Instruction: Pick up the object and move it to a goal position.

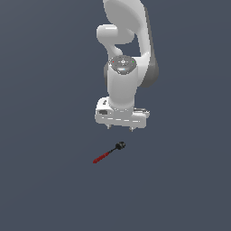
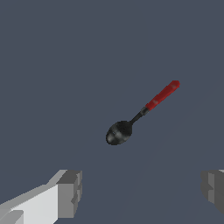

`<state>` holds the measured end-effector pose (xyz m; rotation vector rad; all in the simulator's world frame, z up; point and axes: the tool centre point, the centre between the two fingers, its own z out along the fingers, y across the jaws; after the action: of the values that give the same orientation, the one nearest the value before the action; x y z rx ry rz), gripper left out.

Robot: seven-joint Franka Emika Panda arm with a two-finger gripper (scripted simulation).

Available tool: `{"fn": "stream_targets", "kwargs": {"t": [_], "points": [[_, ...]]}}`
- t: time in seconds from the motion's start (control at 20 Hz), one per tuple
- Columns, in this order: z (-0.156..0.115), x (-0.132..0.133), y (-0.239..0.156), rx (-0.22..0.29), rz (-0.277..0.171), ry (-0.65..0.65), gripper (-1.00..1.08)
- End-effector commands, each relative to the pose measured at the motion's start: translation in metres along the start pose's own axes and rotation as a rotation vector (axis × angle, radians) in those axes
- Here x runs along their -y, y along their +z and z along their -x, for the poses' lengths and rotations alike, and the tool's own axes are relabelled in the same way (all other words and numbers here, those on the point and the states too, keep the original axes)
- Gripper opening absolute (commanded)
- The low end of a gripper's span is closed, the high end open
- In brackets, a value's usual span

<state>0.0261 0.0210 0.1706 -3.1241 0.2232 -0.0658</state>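
The object — a tiny spoon with red handle, slim dark shaft and oval black bowl — lies flat on the floor, slanted.

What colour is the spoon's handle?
Red; the spoon shows best in the wrist view.

Flat, even simulator light, dim blue-grey ground, no shadows, slightly soft rendering.

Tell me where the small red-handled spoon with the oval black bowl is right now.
The small red-handled spoon with the oval black bowl lies flat on the dark grey floor, untouched, just below the white gripper in the exterior view, outside its open jaws.
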Motion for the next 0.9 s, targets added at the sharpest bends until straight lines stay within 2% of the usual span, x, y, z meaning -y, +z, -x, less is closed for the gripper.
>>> {"fn": "stream_targets", "kwargs": {"t": [0.0,0.85], "points": [[-0.005,-0.003,0.008,0.005,-0.001,0.064,1.00],[-0.041,-0.029,0.081,0.031,0.013,0.586,1.00]]}}
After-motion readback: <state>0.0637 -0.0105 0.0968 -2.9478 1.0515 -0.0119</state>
